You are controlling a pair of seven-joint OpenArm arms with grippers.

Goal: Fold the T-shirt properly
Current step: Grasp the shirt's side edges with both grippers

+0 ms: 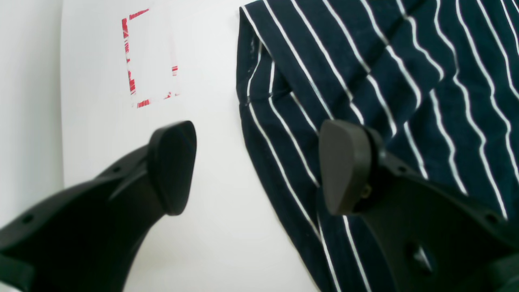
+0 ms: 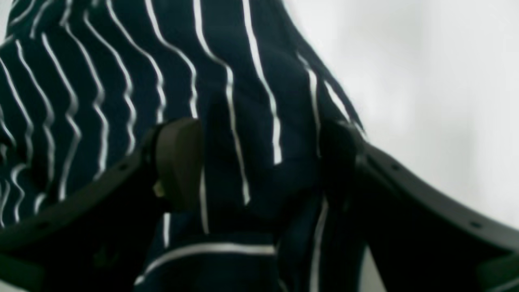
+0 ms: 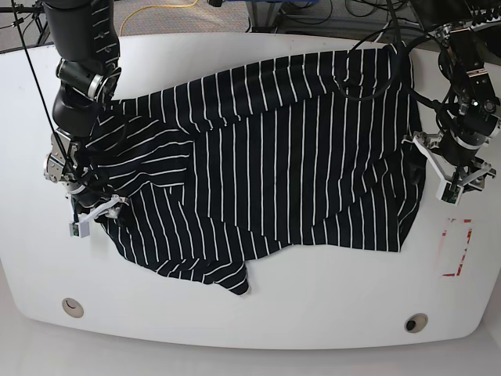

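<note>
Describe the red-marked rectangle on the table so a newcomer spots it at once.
Start at the white table and find the striped T-shirt spread across it. Just past the shirt's edge, by the left gripper, sits the red-marked rectangle: the only red outline on the bare surface.

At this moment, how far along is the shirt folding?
Barely begun. The T-shirt lies spread and rumpled on the table, with no neat fold visible. In hand: the right gripper has a bunched part of the shirt between its fingers at one side, while the left gripper hangs open, straddling the opposite edge near the red marking. All the folds remain.
</note>
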